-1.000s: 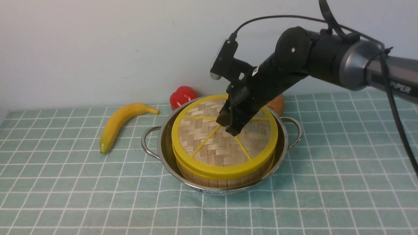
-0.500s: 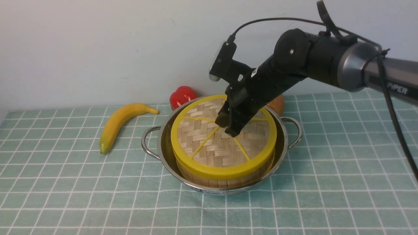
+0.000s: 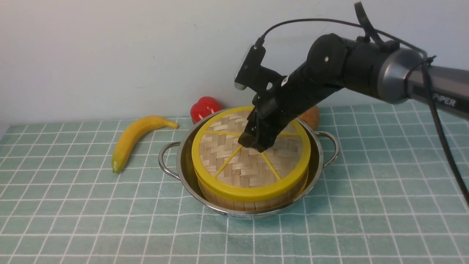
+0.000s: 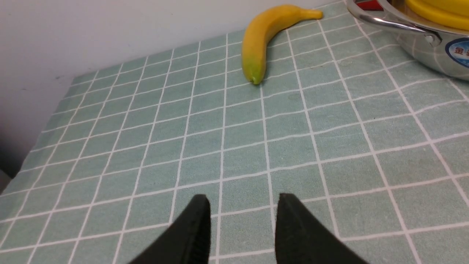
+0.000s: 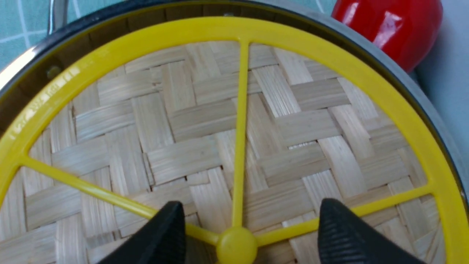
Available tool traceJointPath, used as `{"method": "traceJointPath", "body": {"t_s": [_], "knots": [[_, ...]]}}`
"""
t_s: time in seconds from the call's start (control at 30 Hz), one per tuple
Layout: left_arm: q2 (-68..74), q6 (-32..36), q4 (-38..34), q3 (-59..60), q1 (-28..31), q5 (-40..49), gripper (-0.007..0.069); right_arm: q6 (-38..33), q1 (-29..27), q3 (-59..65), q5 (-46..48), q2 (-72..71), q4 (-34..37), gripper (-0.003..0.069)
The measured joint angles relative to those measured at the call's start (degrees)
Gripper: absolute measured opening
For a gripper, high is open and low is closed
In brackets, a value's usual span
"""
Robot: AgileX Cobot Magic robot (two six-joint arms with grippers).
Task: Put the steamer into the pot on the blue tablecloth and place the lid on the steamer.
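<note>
Cloth: pale blue-green gridded tablecloth [image 3: 73, 205] fills the lower frame.
Pot: shiny steel pot [image 3: 183, 172], centre, on the cloth.
Steamer: bamboo basket [image 3: 253, 203] inside the pot.
Lid: woven yellow-rimmed disc [image 3: 227, 161] atop the steamer.
Right gripper [image 5: 242, 234]: jaws apart, straddling the lid's centre knob [image 5: 236, 245].
Left gripper [image 4: 242, 223]: apart, over bare cloth.

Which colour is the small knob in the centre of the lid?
The knob on the lid is yellow, like the rim and spokes; the right wrist view shows it best.
</note>
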Motion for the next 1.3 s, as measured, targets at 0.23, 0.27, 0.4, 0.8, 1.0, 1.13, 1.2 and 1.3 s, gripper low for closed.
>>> {"method": "traceJointPath", "body": {"t_s": [0.23,0.27,0.4,0.8,1.0,1.13,1.2,1.3], "knots": [[0.0,0.0,0.0,0.0,0.0,0.0,0.0243,0.0,0.0,0.05,-2.88,-4.0,0.97,0.0487],[0.0,0.0,0.0,0.0,0.0,0.0,0.0243,0.0,0.0,0.05,-3.42,-5.0,0.97,0.0487],[0.0,0.0,0.0,0.0,0.0,0.0,0.0243,0.84,0.0,0.05,-4.7,-8.57,0.97,0.0469],[0.0,0.0,0.0,0.0,0.0,0.0,0.0243,20.18,-4.76,0.05,1.65,-16.95,-2.03,0.0111],[0.0,0.0,0.0,0.0,0.0,0.0,0.0243,27.43,-5.86,0.05,10.59,-13.5,-6.74,0.0139],[0.0,0.0,0.0,0.0,0.0,0.0,0.0243,26.59,-5.86,0.05,14.05,-8.71,-5.69,0.0143],[0.0,0.0,0.0,0.0,0.0,0.0,0.0243,25.2,-5.73,0.05,14.11,-5.86,-4.31,0.0144],[0.0,0.0,0.0,0.0,0.0,0.0,0.0243,24.34,-5.38,0.05,13.74,-3.49,-3.91,0.0146]]}}
